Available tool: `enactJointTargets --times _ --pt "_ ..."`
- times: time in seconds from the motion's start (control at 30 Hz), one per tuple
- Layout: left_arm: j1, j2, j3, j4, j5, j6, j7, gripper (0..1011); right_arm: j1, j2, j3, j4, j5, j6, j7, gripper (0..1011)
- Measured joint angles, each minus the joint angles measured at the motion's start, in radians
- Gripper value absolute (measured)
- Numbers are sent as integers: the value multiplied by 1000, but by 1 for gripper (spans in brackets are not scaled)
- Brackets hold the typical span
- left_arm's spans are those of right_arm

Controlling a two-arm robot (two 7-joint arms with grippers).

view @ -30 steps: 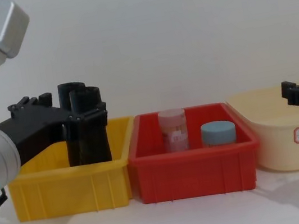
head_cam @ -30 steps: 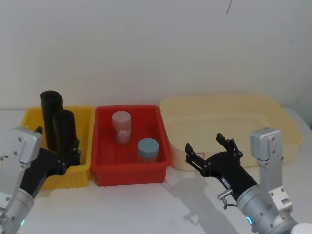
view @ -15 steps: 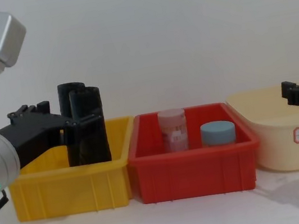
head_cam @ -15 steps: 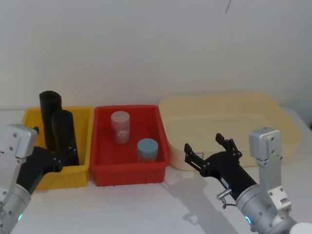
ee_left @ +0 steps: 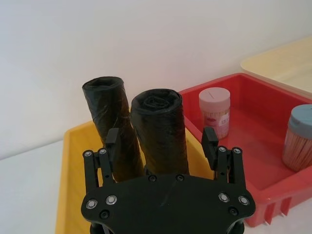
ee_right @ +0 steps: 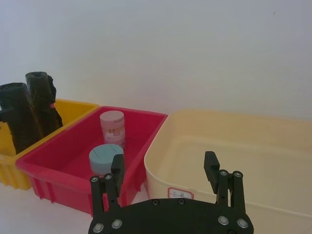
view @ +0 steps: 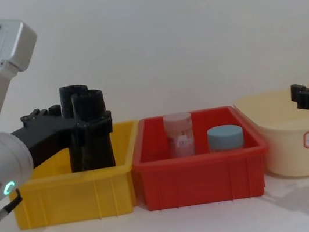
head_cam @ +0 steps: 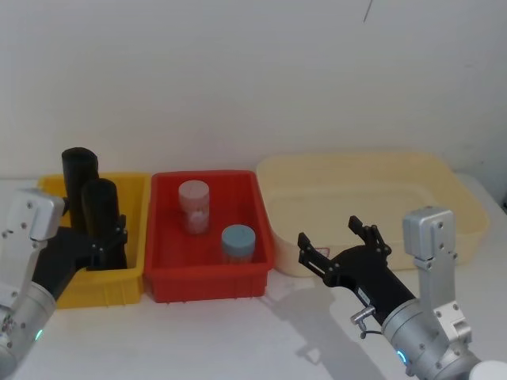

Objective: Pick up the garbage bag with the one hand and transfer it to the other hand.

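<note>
Your right gripper [head_cam: 331,232] hovers open, nearest, well apart from the work. Left gripper [head_cam: 107,241] is spread, fingers flanking the front garbage bag [ee_left: 158,117], gaps either side. Bag stands upright in the yellow bin [head_cam: 136,190], straight ahead of the palm; second roll [ee_left: 105,105] behind.

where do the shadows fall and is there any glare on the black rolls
Head view: soft even light, a faint shadow on the table under the right hand. Chest view: the left arm's green ring light glows. Left wrist view: the garbage bag inside the open left hand shows a dull sheen, no glare.
</note>
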Motion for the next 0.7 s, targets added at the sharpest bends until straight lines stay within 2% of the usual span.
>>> enactJointTargets --times 0.33,0.7 --pt "-48 -29 1 78 -6 -22 -31 998 0 0 0 0 0 0 0 1000" --pt "-93 -59 -9 160 -34 -57 -89 738 0 0 0 0 0 0 0 1000"
